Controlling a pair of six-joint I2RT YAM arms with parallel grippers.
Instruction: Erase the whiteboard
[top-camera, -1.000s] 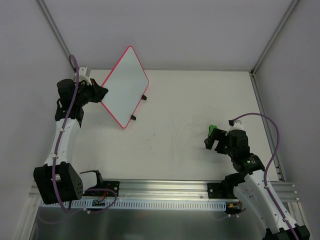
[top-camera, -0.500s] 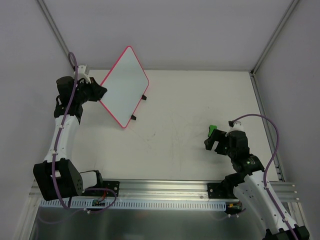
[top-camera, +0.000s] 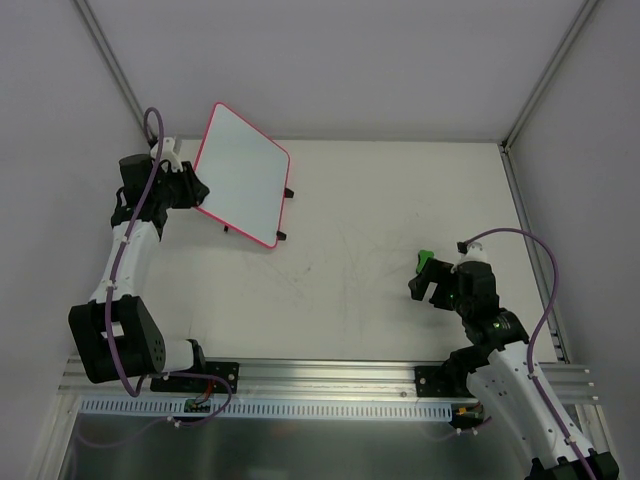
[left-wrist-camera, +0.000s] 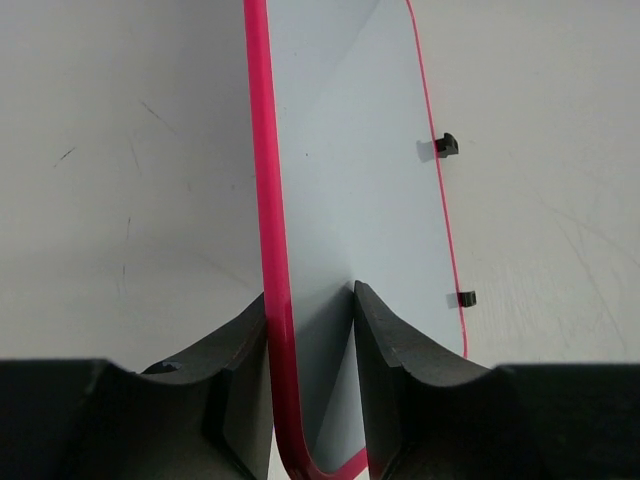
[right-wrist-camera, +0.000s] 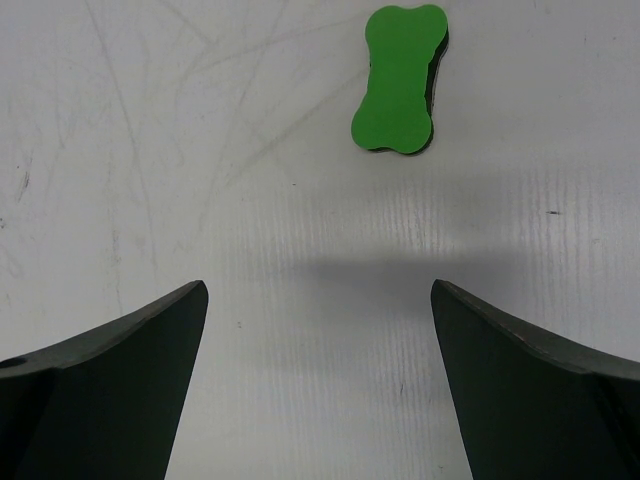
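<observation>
The whiteboard, white with a thin pink-red frame and three small black feet, is at the far left of the table. My left gripper is opening on its left edge. In the left wrist view the whiteboard runs edge-on between the two black fingers, and its face looks blank. My right gripper is open and empty at the right of the table. The green bone-shaped eraser lies flat on the table just ahead of it and also shows in the top view.
The white table has faint scuff marks. Grey walls and metal corner posts close in the back and sides. A metal rail runs along the near edge at the arm bases.
My left gripper has turned the whiteboard, swinging its top corner to the left and its lower edge toward the right. The right arm and eraser have not moved.
</observation>
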